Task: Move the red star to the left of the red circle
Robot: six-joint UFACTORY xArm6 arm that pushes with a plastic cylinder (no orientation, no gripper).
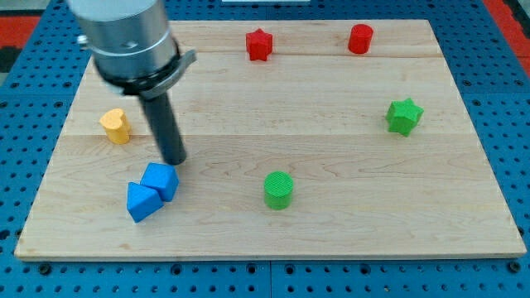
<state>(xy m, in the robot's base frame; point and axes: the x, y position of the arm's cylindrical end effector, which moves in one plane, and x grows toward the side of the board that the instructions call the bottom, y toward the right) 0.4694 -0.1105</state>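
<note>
The red star (259, 44) sits near the view's top, a little left of centre. The red circle (360, 39) stands to its right, near the top edge, with a clear gap between them. My tip (175, 161) is far from both, at the lower left of the board, just above the two blue blocks. It touches neither red block.
Two blue blocks (160, 180) (142, 201) lie touching each other just below my tip. A yellow block (116, 126) is to the tip's left. A green circle (278, 189) is at lower centre and a green star (404, 116) at the right. The wooden board (331, 108) ends on all sides.
</note>
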